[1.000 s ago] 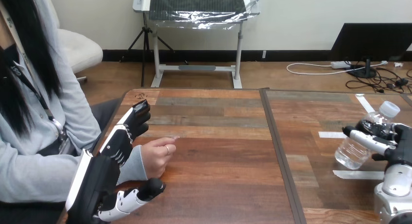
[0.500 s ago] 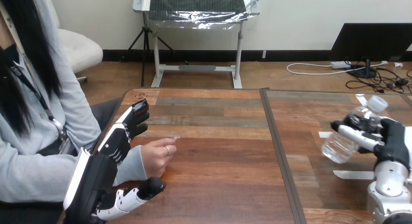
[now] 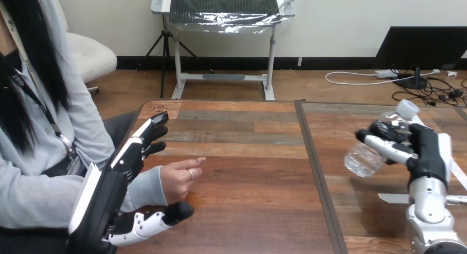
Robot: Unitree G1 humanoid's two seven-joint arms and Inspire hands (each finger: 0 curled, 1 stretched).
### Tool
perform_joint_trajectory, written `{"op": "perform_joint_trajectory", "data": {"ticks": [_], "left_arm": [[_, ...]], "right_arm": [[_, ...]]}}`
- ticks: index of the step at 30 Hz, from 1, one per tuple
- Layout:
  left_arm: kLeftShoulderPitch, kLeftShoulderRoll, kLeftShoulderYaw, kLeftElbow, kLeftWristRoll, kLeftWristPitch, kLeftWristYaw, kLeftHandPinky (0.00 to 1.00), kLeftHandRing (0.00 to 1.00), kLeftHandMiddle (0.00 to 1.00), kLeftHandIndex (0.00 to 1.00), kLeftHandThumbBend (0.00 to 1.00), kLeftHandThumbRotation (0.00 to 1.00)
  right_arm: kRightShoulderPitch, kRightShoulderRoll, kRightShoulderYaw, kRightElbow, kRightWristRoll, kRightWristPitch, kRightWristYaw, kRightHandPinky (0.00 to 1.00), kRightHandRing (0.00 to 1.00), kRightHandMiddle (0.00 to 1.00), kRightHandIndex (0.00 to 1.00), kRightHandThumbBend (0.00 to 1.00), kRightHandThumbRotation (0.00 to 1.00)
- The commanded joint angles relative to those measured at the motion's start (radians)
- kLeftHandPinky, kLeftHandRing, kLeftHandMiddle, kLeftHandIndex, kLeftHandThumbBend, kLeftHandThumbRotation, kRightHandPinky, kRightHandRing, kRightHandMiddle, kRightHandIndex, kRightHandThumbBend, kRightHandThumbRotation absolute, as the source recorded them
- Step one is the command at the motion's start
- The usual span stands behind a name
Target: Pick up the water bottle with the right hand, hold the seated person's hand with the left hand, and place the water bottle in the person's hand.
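My right hand is shut on the clear water bottle and holds it tilted above the right half of the wooden table. The bottle's white cap points up and to the right, its base down and to the left. At the table's left side the person's hand rests loosely curled on the wood, one finger pointing right. My left hand is open around the person's wrist: straight fingers stand behind the wrist and the thumb lies in front of it. I cannot tell whether they touch.
White tape strips lie on the right part of the table below the bottle. A dark seam runs front to back between the table's two halves. The person's torso sits at the left edge.
My right hand has lifted the bottle off the table and carried it up and leftward. My left hand and the person's hand have barely moved.
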Motion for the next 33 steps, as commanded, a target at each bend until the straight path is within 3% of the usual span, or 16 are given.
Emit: {"op": "perform_joint_trajectory", "data": {"ticks": [1, 4, 13, 22, 33], "left_arm": [[-0.016, 0.021, 0.034, -0.087, 0.076, 0.034, 0.043, 0.83, 0.9, 0.92, 0.9, 1.0, 0.56], [0.0, 0.029, 0.044, -0.137, 0.129, 0.086, 0.062, 0.81, 0.89, 0.91, 0.9, 1.0, 0.53], [0.012, 0.054, 0.073, -0.205, 0.247, 0.145, 0.111, 0.78, 0.87, 0.88, 0.88, 1.0, 0.48], [0.022, 0.116, 0.092, -0.286, 0.31, 0.233, 0.111, 0.77, 0.86, 0.87, 0.87, 1.0, 0.35], [0.019, 0.207, 0.126, -0.355, 0.387, 0.316, 0.101, 0.78, 0.85, 0.86, 0.86, 1.0, 0.28]], "right_arm": [[-0.1, 0.015, 0.005, -0.07, 0.009, -0.061, 0.018, 0.34, 0.41, 0.52, 0.52, 0.77, 0.0], [-0.103, 0.026, 0.01, -0.074, 0.004, -0.079, 0.019, 0.33, 0.41, 0.51, 0.51, 0.78, 0.0], [-0.111, 0.046, 0.03, -0.084, -0.011, -0.104, 0.02, 0.33, 0.4, 0.5, 0.5, 0.8, 0.0], [-0.119, 0.071, 0.031, -0.096, -0.003, -0.122, 0.039, 0.32, 0.39, 0.49, 0.49, 0.8, 0.0], [-0.117, 0.083, 0.049, -0.118, -0.008, -0.142, 0.042, 0.31, 0.39, 0.49, 0.48, 0.79, 0.0]]}}
